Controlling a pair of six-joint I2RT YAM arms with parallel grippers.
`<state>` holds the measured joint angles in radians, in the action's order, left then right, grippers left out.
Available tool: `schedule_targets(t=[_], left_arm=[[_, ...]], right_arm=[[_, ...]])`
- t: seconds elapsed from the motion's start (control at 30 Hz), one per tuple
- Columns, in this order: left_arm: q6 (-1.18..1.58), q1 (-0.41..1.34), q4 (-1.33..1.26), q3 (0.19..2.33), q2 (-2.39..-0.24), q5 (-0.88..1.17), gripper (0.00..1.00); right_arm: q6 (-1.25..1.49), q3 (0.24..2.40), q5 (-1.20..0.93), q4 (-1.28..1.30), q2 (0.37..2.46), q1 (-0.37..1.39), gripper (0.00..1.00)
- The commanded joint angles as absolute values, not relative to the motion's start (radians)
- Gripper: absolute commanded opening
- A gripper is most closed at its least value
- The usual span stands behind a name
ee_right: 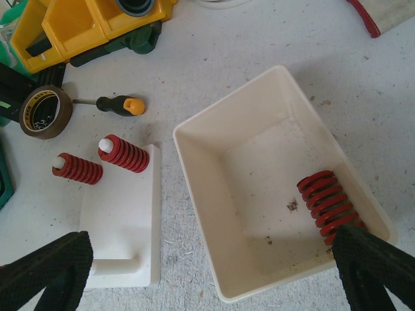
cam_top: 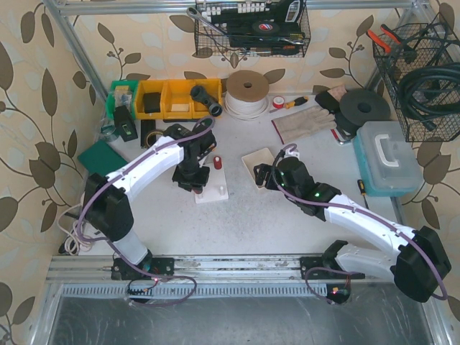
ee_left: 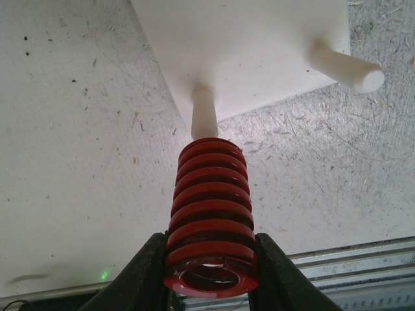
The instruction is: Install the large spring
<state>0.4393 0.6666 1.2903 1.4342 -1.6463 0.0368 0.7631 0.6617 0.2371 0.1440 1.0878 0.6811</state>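
My left gripper (ee_left: 211, 251) is shut on a large red spring (ee_left: 209, 194), its black fingers (ee_left: 148, 265) pressing the coil's near end from both sides. The spring's far end meets the tip of a white peg (ee_left: 203, 115) on the white base plate (ee_left: 259, 45); a bare peg (ee_left: 347, 68) stands to the right. From above, that gripper (cam_top: 192, 177) hangs over the plate (cam_top: 215, 191). Two red springs (ee_right: 124, 153) sit on pegs of the plate (ee_right: 123, 220). My right gripper (ee_right: 207, 249) is open over a white tray (ee_right: 194, 168), where another red spring (ee_right: 327, 204) lies.
Yellow bins (cam_top: 167, 99), a tape roll (ee_right: 44, 111) and a small screwdriver (ee_right: 120, 104) lie behind the plate. A grey-blue toolbox (cam_top: 387, 157), a glove (cam_top: 305, 122) and a black disc (cam_top: 364, 108) sit at the right. The metal rail (cam_top: 237, 264) runs along the near edge.
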Motion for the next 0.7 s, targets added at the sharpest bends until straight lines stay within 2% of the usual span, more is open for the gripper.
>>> schedule_targets(t=[0.0,0.67], left_arm=[[0.414,0.661,1.272,1.471,-1.675,0.077,0.00],[0.412,0.660,1.291,1.469,-1.707,0.042,0.00]], right_arm=[[0.769,0.655,0.260,0.130,1.083,0.689,0.99],[0.766,0.653,0.258,0.127,1.081,0.689,0.98]])
